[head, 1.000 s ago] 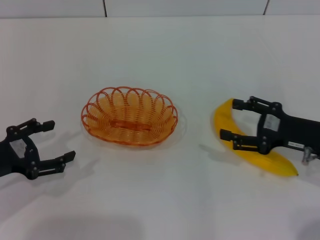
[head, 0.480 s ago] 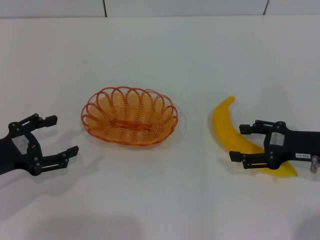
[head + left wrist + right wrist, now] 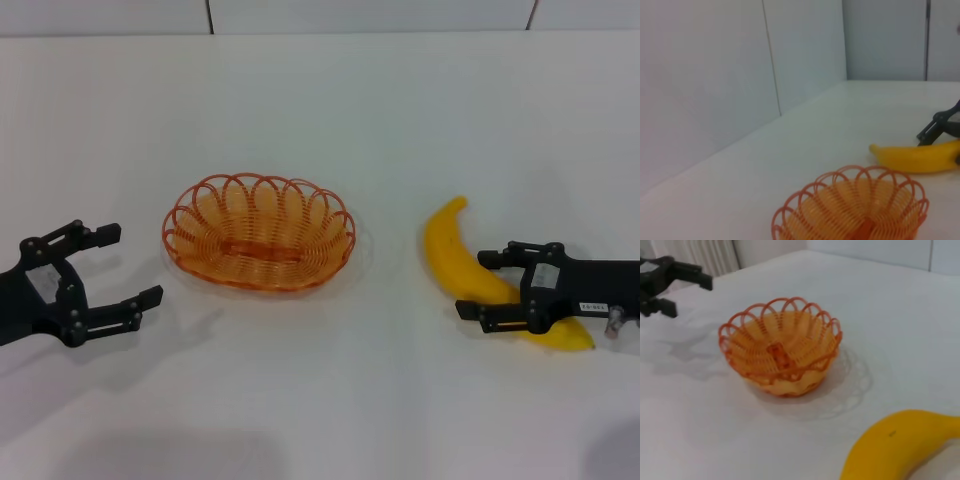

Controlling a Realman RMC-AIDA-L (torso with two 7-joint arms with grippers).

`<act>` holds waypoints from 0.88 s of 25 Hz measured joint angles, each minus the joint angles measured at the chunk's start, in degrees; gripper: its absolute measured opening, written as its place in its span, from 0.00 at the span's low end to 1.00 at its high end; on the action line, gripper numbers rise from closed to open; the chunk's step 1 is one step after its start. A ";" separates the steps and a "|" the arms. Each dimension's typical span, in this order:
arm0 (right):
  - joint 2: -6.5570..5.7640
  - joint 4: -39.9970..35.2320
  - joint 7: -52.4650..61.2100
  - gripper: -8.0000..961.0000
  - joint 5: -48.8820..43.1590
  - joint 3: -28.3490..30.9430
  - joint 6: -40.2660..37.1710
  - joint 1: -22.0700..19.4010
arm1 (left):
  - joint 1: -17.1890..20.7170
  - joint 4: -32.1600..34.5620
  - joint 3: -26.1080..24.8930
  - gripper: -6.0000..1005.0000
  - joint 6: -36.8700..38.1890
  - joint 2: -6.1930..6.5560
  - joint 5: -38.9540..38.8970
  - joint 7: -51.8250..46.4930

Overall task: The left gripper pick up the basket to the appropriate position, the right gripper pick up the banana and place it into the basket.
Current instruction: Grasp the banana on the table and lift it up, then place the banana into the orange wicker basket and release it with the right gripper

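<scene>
The orange wire basket (image 3: 258,232) sits upright on the white table, mid-view; it also shows in the left wrist view (image 3: 855,210) and the right wrist view (image 3: 780,347). My left gripper (image 3: 130,266) is open and empty, left of the basket and a short gap from its rim; it shows far off in the right wrist view (image 3: 692,299). The yellow banana (image 3: 452,252) lies on the table to the basket's right, and also shows in both wrist views (image 3: 920,156) (image 3: 895,450). My right gripper (image 3: 476,285) is open, its fingers astride the banana's near half.
The white table (image 3: 320,110) stretches bare behind the basket to a pale wall at the back. Bare table also lies between the basket and the banana.
My right gripper has moved nearer along the banana and lower, to straddle its near half. My left gripper has edged slightly right towards the basket. The basket has not moved.
</scene>
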 joint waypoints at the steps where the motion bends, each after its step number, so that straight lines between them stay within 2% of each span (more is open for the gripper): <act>1: -0.01 0.02 0.59 0.87 0.46 0.11 0.05 0.00 | 0.07 0.00 -0.24 0.90 0.28 0.02 -0.31 0.15; 11: -0.18 -0.35 2.75 0.75 1.64 0.00 0.22 -0.01 | -0.18 -1.33 -1.07 0.90 1.54 0.03 -1.03 1.41; 17: -0.14 -0.47 2.53 0.51 3.27 0.52 -0.82 0.12 | -0.21 -1.33 -1.05 0.90 1.83 0.00 -1.04 1.44; 22: -0.13 -0.86 -3.29 0.51 12.90 -0.23 -7.20 2.46 | -0.21 -1.40 -1.05 0.90 3.08 0.03 -0.76 -0.34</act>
